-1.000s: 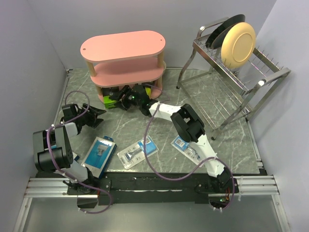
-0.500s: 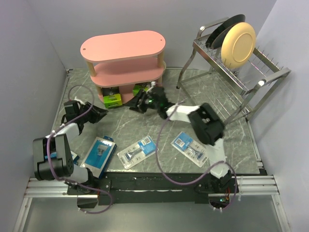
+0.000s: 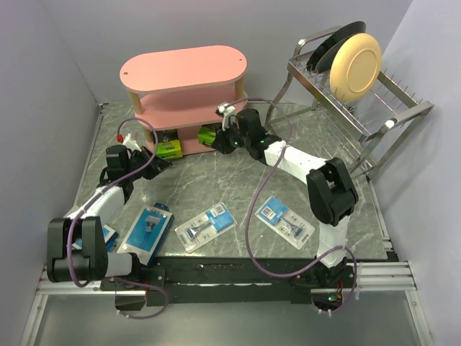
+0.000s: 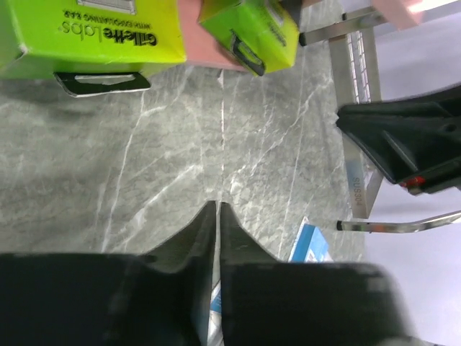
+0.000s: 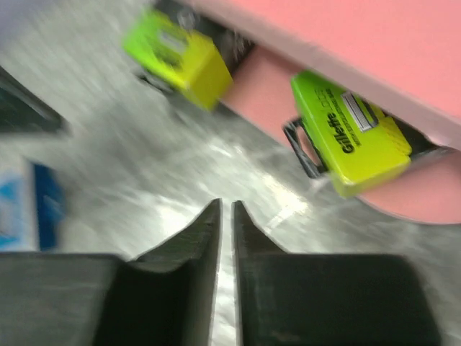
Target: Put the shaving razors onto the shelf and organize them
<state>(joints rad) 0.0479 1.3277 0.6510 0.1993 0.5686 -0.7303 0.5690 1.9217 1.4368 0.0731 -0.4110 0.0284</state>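
Observation:
The pink shelf (image 3: 184,79) stands at the back. Two lime-ended black boxes lie at its bottom tier's front edge, one on the left (image 3: 169,149) and one on the right (image 3: 209,135). My left gripper (image 3: 157,164) is shut and empty, just in front of the left box (image 4: 86,32). My right gripper (image 3: 227,138) is shut and empty beside the right box (image 5: 353,137). On the table lie a blue-carded pack (image 3: 148,231), a second one (image 3: 108,234) partly under my left arm, and two clear blister packs (image 3: 207,225) (image 3: 286,220).
A silver wire dish rack (image 3: 346,137) holding a cream plate (image 3: 355,66) and a dark one stands at the back right, close to my right arm. Grey walls close in the table on the left, back and right.
My right gripper has swung right and back from the left box toward the shelf's right end. My left arm has stretched forward toward the left box.

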